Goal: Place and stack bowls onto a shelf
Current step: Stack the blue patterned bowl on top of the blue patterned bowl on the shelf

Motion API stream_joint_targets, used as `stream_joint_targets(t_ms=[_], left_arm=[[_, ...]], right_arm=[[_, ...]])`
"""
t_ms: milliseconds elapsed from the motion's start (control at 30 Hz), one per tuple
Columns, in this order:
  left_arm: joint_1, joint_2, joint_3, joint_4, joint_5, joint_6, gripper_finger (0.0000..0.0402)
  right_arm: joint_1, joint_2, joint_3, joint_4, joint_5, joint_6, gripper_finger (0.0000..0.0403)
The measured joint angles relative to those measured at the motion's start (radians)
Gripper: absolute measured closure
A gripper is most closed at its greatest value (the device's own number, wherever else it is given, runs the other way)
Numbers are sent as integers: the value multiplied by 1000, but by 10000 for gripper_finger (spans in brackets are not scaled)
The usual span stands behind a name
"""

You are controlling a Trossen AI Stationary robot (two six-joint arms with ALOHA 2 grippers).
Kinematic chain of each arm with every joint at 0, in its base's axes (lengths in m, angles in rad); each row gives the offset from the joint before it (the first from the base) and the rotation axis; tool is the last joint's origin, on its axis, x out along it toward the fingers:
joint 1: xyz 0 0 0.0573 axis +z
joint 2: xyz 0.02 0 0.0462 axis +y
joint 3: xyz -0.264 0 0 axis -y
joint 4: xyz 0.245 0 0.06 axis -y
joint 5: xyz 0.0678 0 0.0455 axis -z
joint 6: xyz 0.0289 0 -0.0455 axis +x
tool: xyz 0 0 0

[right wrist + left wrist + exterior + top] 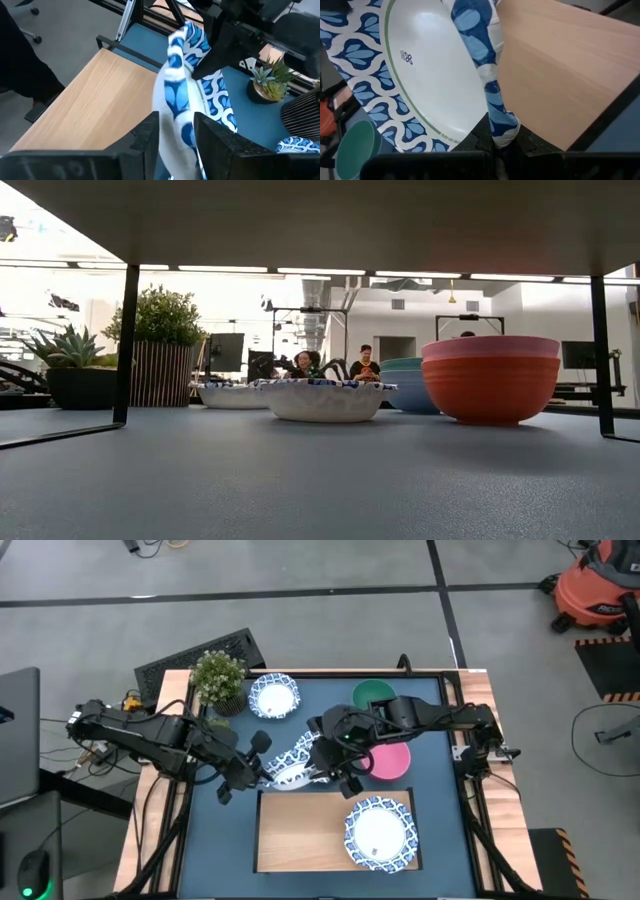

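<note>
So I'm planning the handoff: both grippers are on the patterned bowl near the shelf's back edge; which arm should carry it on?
Probably the right. The right gripper and the left gripper each pinch the patterned bowl's rim, but the right arm reaches nearer the stacked bowl at the shelf's right end.

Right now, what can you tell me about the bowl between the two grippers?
The bowl is white inside, with a blue leaf-like pattern on its rim. It is held above the dark blue table, just beyond the wooden shelf. The left gripper and the right gripper each pinch its rim from opposite sides.
</note>
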Motion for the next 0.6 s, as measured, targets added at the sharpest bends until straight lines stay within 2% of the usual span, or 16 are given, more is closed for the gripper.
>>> stream_joint_targets(t_ms=[200, 300, 500, 600], left_arm=[[0, 0, 0, -3, 0, 0, 400], [0, 0, 0, -2, -1, -1, 400], [1, 0, 0, -5, -11, 0, 398], [0, 0, 0, -2, -47, -9, 387]], right_arm=[[0, 0, -20, -15, 0, 16, 265], [0, 0, -20, -26, 0, 16, 293], [2, 0, -20, -33, -10, 18, 382], [2, 0, -20, -45, -8, 21, 382]])
